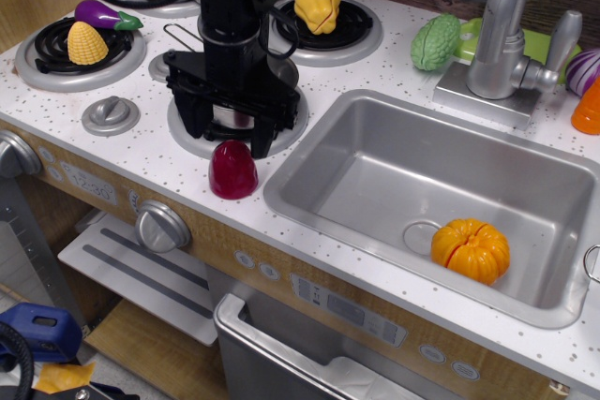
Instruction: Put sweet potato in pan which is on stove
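The dark-red dome-shaped sweet potato (232, 170) stands on its flat base on the white speckled stove (141, 152), at its front edge beside the sink. The steel pan (232, 117) sits on the near right burner; the arm covers most of it, and its wire handle (180, 36) shows behind. My black gripper (225, 133) hangs open and empty over the pan, its fingertips just behind and above the sweet potato, apart from it.
A steel sink (375, 152) with an orange pumpkin (471, 250) lies to the right. A yellow corn (85, 43) and purple eggplant (105, 16) lie on the left burner, a yellow vegetable (317, 5) on the far burner. A faucet (502, 25) stands behind the sink.
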Available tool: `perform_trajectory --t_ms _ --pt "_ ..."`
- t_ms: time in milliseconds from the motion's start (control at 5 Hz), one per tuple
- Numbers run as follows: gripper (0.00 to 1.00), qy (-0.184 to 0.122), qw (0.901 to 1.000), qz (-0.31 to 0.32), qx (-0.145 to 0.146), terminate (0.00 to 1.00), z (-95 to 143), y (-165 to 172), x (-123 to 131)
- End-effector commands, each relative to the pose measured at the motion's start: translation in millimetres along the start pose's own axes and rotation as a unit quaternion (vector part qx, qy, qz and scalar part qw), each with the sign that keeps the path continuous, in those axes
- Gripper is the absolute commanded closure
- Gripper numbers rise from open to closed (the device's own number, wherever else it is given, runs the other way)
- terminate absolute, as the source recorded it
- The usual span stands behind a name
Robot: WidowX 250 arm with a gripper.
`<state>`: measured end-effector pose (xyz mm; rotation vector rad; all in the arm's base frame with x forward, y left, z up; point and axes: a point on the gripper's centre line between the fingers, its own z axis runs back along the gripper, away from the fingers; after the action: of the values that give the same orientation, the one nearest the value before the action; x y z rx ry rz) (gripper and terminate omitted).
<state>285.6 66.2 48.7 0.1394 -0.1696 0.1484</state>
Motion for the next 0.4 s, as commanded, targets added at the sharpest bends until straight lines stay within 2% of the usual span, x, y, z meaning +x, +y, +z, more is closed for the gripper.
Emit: perform_trajectory --t_ms 0,200 --pt "0.0 -0.017 0.9997 0.007 -0.014 0.0 -5 11 3" --pt "0.0 -0.023 0.9994 0.009 -0.027 0.0 -16 17 2"
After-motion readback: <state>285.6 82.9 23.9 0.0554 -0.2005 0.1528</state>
